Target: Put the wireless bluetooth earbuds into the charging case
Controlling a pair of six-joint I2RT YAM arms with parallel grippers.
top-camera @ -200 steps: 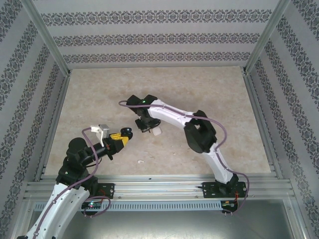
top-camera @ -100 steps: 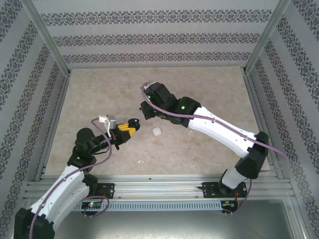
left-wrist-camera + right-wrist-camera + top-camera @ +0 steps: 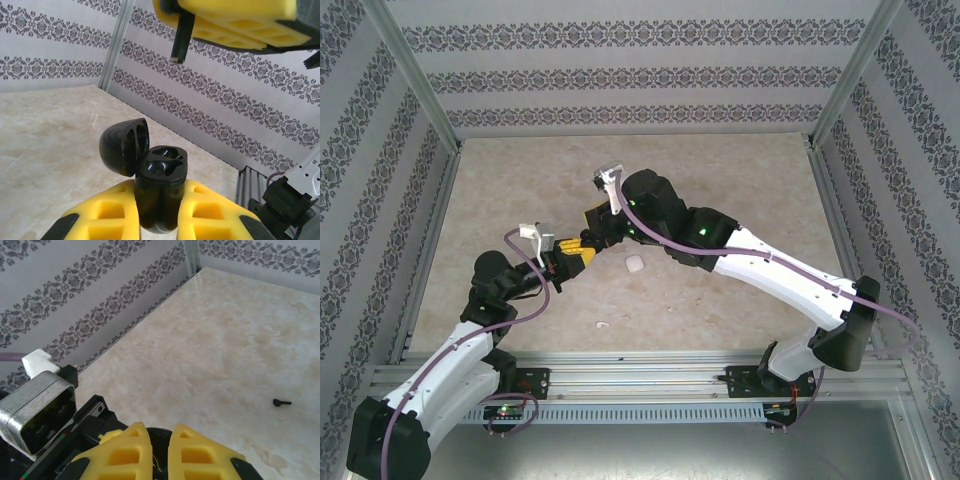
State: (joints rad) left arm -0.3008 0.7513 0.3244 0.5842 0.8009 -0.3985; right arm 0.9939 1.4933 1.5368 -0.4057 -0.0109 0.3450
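One black earbud [image 3: 179, 42], I judge, hangs pinched in my right gripper [image 3: 159, 434] over the open case [image 3: 161, 167] my left gripper [image 3: 161, 212] clamps; next, align and lower.

Light: was bright, even and diffuse, from overhead.
Shadows: were faint and soft beneath both arms.
Glare: small highlights sat on the charging case [image 3: 159, 192]; a pale sheen lay on the tabletop [image 3: 45, 135] beyond it.
Focus: yellow fingers [image 3: 200, 455] of the right gripper [image 3: 159, 437] were blurred.
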